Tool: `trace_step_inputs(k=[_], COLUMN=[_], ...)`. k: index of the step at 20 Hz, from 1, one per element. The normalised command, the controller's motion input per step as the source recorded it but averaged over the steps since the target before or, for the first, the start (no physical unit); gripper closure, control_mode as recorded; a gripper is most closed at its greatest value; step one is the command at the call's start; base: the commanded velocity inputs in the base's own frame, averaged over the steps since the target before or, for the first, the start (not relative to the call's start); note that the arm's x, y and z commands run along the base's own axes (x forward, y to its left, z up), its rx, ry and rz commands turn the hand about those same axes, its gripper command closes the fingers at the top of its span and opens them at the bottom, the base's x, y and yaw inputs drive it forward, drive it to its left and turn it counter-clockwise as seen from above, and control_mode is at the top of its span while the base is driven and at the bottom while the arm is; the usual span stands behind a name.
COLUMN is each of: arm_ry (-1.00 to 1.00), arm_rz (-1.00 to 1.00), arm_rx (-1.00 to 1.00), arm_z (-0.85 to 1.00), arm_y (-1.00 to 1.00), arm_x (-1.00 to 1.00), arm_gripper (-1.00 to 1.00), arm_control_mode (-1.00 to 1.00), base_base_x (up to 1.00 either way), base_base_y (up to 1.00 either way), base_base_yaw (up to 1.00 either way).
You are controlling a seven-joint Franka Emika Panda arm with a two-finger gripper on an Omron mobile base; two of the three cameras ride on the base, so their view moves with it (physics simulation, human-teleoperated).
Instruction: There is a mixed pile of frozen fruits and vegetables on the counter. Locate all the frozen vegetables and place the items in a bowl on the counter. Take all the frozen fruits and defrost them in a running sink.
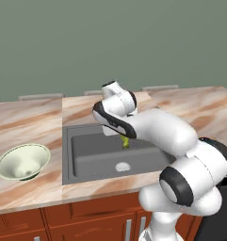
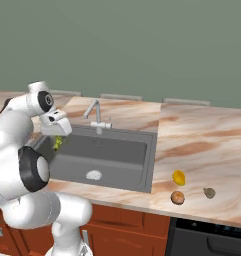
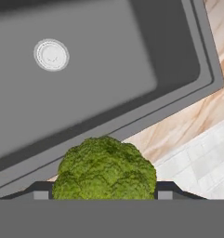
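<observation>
Kitchen, rendered, home-style. My base parked at marble-look pinkish-tan counter with brown streaks. Dark grey sink set into it, round silver drain in basin floor, silver faucet at back edge. Reddish-brown wood cabinets under counter, metal handles on doors. Dark appliance front below counter at right. Pale bowl on counter left of sink. Food bits on counter right of sink. Plain grey-green wall behind.

Plain grey-green wall, reddish-brown wood cabinets, dark appliance front
</observation>
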Motion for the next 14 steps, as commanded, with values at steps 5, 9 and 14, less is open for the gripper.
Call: trace_step_inputs(k=[5,9,14], arm_ry=[0.09,0.03,0.08], arm_rz=[0.11,0.07,0.08], arm_rx=[-0.13,-0.04,0.54], arm_z=[-0.02,0.00,-0.31], arm_y=[1.00,1.00,0.83], arm_x=[0.19,0.01,0.10], arm_gripper=[1.00,1.00,1.00], arm_control_mode=[-1.00,-1.00,-1.00], base_base_x=[0.00,0.00,0.00], base_base_y=[0.00,0.00,0.00], base_base_yaw=[0.00,0.00,0.00])
